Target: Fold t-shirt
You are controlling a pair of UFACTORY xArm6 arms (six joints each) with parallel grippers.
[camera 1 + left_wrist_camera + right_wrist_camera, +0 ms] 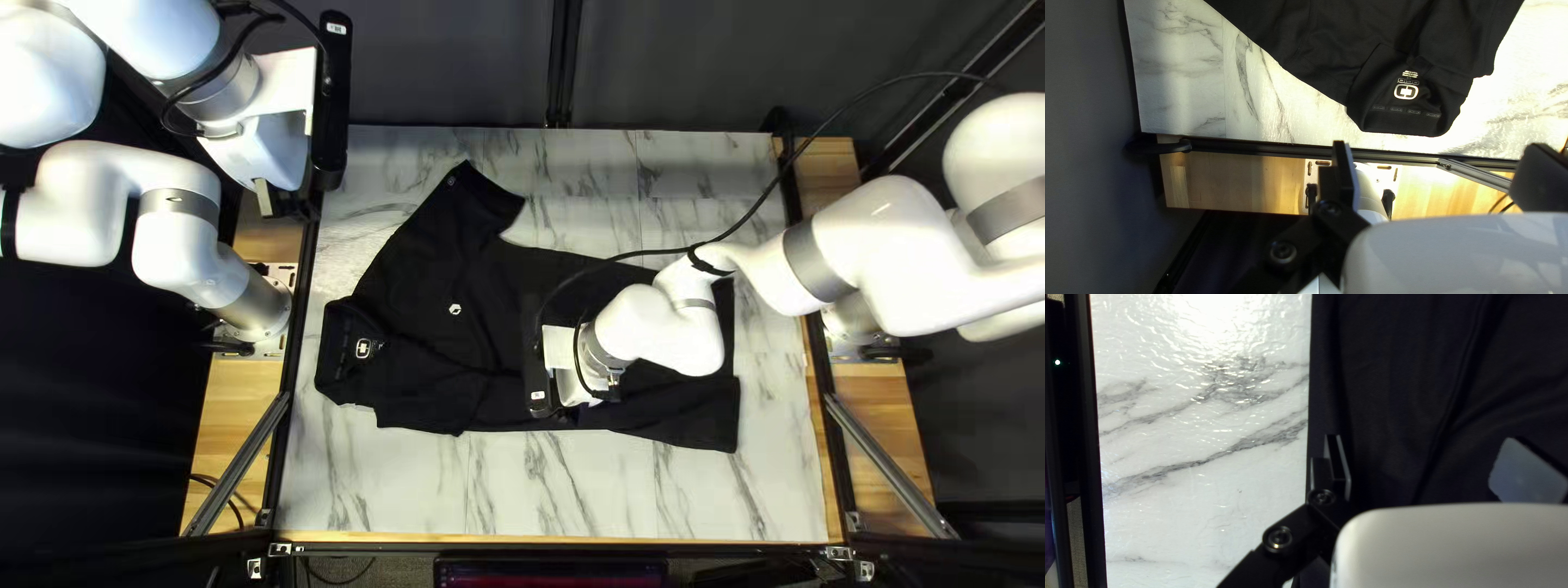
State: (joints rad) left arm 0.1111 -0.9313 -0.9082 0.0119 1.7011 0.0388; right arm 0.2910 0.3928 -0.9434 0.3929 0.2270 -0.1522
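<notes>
A black short-sleeved shirt with a white logo [435,272] lies spread across a white, grey-veined marble-patterned tabletop [523,490], collar toward the left arm's base, one sleeve angled toward the far edge; the left gripper [278,200], fingers parted, hangs beyond the collar; the right gripper [572,392], also unclenched, hovers over the shirt's near side.
</notes>
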